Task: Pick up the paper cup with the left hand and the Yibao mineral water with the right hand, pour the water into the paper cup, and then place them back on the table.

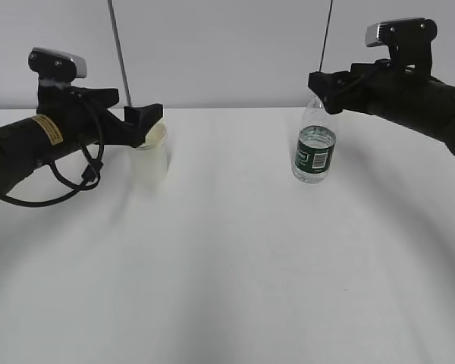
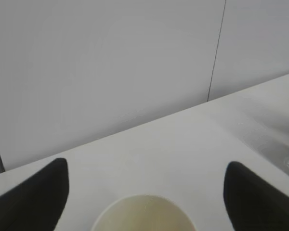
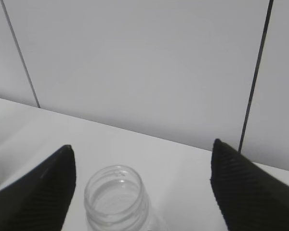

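The cup (image 1: pixel 151 155) stands on the white worktop (image 1: pixel 227 273) at 9 o'clock, its contents unclear; the capless bottle (image 1: pixel 315 144) at 3 o'clock holds water up to its green label. The left pincer (image 1: pixel 145 115) spreads wide around the cup's rim, and the right pincer (image 1: pixel 326 89) spreads wide around the bottle's neck.

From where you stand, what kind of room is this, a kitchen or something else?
Probably a lab test bench, not a kitchen: a bare white table, a plain panelled wall, and only a paper cup and water bottle between two robot arms.
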Motion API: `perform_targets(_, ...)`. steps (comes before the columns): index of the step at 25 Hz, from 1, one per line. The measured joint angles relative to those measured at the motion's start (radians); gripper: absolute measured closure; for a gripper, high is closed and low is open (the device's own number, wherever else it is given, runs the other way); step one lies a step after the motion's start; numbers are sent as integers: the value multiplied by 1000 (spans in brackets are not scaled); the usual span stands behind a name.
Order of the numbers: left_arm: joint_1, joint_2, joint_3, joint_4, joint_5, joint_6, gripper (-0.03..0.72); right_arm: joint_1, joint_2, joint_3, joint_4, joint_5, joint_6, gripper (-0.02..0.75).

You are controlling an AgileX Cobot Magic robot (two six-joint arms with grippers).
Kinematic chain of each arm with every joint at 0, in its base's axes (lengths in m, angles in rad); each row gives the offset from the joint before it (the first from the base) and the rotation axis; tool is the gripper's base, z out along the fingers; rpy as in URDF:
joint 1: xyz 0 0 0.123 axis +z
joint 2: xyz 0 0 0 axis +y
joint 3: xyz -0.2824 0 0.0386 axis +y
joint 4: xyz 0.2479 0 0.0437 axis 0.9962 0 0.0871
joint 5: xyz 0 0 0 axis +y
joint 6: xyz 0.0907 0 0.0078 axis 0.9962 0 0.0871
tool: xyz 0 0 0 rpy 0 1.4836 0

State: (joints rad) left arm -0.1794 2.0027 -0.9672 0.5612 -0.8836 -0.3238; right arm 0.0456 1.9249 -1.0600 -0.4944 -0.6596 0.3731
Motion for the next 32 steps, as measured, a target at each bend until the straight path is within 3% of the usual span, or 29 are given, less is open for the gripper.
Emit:
perform_targets(15,0,-117,2,-16,200,-1,97,0,-33,-107,-47,204,87,111)
perform_targets(23,0,-193,2,-120,366,-1,98,0,-75,-118,-56,218,92,141)
perform_targets(32,0,-245,-63,-190,677,-1,101,0,-104,-172,-62,410,92,143)
